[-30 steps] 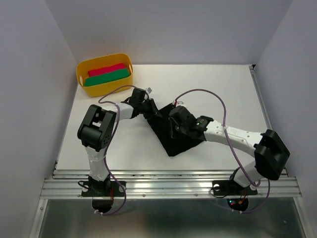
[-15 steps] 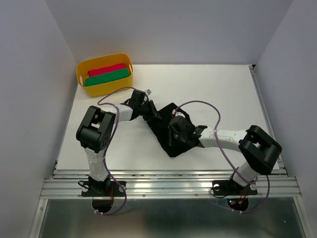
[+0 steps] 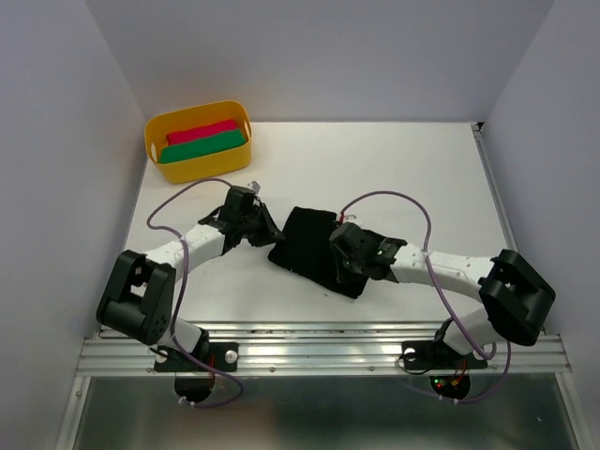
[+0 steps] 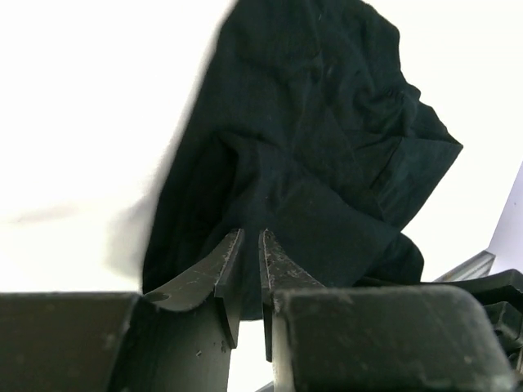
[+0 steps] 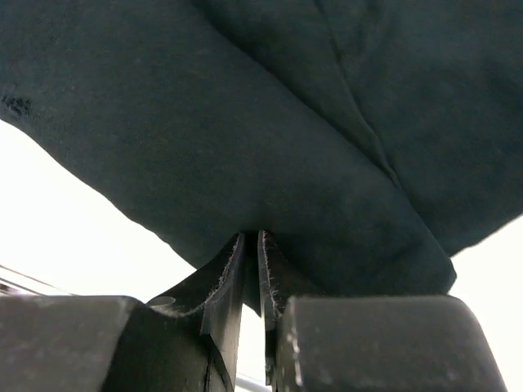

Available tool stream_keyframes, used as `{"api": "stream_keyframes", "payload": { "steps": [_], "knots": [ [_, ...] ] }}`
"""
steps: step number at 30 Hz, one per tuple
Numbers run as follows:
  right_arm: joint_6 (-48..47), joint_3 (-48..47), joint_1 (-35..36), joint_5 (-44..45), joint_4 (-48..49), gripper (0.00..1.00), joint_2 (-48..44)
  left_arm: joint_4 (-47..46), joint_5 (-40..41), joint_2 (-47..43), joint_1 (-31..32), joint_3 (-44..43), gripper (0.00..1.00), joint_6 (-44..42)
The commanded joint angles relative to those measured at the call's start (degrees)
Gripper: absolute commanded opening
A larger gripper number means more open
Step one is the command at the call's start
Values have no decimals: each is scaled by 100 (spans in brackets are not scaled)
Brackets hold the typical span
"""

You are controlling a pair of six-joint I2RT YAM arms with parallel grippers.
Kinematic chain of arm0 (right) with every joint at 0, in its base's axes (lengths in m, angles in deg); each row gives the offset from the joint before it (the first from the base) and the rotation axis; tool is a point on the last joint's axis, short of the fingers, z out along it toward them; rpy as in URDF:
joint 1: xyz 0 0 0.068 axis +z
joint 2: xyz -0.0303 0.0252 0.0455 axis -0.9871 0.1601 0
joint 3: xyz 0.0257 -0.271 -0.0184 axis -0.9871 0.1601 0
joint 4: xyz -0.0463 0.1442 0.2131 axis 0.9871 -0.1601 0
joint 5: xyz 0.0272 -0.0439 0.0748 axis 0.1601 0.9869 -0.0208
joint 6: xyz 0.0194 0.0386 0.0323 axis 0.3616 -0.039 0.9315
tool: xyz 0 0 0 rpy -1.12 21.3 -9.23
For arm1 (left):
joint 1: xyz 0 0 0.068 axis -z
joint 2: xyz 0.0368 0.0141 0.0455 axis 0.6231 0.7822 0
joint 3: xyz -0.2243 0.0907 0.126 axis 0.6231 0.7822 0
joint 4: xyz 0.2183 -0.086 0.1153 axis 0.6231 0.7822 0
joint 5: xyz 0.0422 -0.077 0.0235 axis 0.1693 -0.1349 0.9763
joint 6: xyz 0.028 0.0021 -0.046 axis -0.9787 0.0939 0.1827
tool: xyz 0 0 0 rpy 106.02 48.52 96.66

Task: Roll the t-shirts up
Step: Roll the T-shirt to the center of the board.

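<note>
One black t-shirt (image 3: 314, 246) lies folded in a rough rectangle at the middle of the white table (image 3: 422, 178). My left gripper (image 3: 266, 232) is at its left edge. In the left wrist view the fingers (image 4: 230, 261) are nearly together, and the fabric (image 4: 319, 139) creases toward their tips. My right gripper (image 3: 339, 268) is on the shirt's near right part. In the right wrist view its closed fingers (image 5: 231, 265) are at the shirt (image 5: 245, 122), which fills that view.
A yellow tub (image 3: 155, 141) stands at the back left corner, holding a red roll (image 3: 202, 130) and a green roll (image 3: 202, 146). Grey walls close in the left, back and right sides. A metal rail (image 3: 319, 349) runs along the near edge.
My left arm has swung left and toward the near edge. The right gripper has shifted a little. The shirt has gone from a spread diamond shape to a narrower folded rectangle.
</note>
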Motion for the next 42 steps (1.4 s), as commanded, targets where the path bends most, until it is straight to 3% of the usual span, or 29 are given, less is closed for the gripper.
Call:
{"api": "stream_keyframes", "payload": {
  "steps": [1,5,12,20,24,29,35,42],
  "knots": [
    [-346,-236,26,417,-824,18,-426,532,383,-555,16,-327,25,-199],
    [-276,-684,26,339,-851,20,-541,901,400,-732,323,-494,22,-322],
    [163,-896,26,101,-623,20,-172,718,532,-645,877,-74,0,20],
    [208,-492,26,-101,19,19,671,216,1261,93,860,191,0,-146],
    [94,-491,26,-111,-77,18,515,373,1384,524,860,86,0,-383],
    [-21,-650,26,380,-594,19,-117,927,1692,148,860,-440,0,-603],
    [58,-545,-79,698,-982,19,-680,954,911,-468,807,-662,0,-472],
    [383,9,-79,795,-991,19,-585,885,1507,-171,763,-556,0,-393]
  ]
}}
